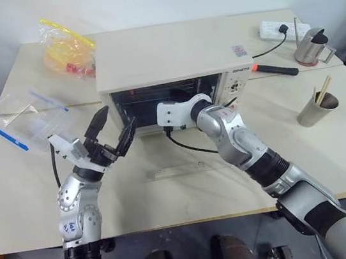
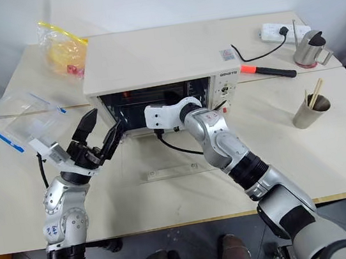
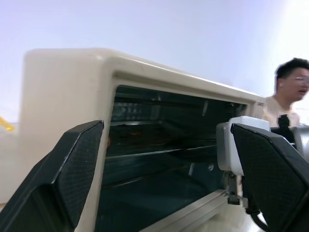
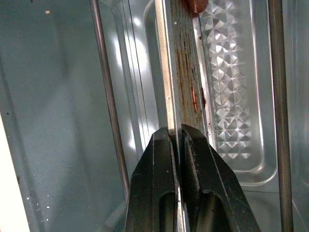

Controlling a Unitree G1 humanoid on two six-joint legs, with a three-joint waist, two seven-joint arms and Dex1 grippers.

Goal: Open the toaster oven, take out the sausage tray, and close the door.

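Right gripper (image 4: pixel 176 140) inside the toaster oven (image 1: pixel 170 65), pinched tight on the sausage tray (image 4: pixel 186 87) edge. Left gripper (image 1: pixel 114 130) spread wide out front, empty.

A clear plastic container (image 1: pixel 22 118) with blue clips is lying at the left of the bench (image 1: pixel 189 195), a yellow plastic bag (image 1: pixel 66 49) sitting behind it. On the right, a white power strip (image 1: pixel 277 29), a metal kettle (image 1: pixel 311 47), a red-and-black-handled tool (image 1: pixel 274 69) and a cup of chopsticks (image 1: pixel 317 106) are resting.
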